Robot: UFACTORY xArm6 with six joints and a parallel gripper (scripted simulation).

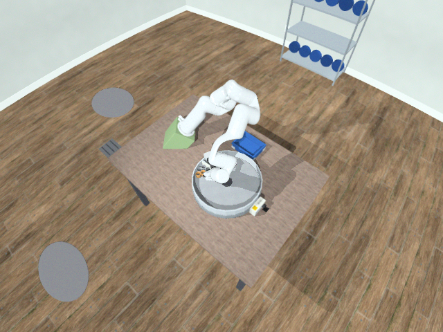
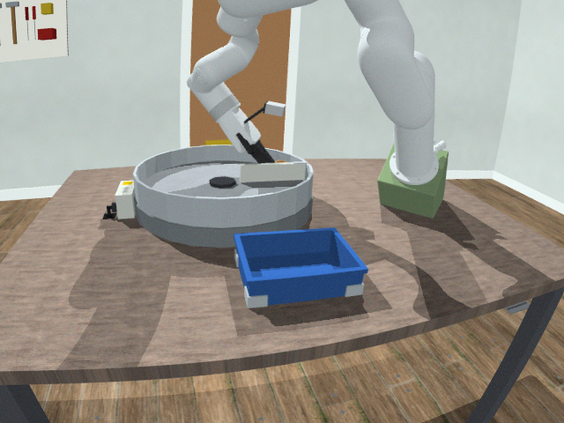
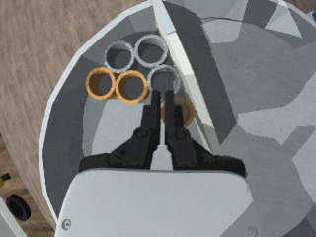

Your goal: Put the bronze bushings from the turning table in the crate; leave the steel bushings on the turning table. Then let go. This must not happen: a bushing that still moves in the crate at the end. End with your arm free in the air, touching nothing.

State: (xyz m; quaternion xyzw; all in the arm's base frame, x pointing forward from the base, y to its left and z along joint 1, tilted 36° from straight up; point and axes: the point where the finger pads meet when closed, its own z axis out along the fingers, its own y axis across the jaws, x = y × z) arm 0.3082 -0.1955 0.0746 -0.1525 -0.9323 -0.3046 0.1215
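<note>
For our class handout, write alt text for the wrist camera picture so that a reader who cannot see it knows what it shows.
The black gripper, fingers nearly together, reaches down among bushings clustered against a pale divider bar on the grey turning table. Two bronze bushings lie left of the fingertips, a third sits partly hidden on their right, and three steel bushings lie just beyond.
</note>
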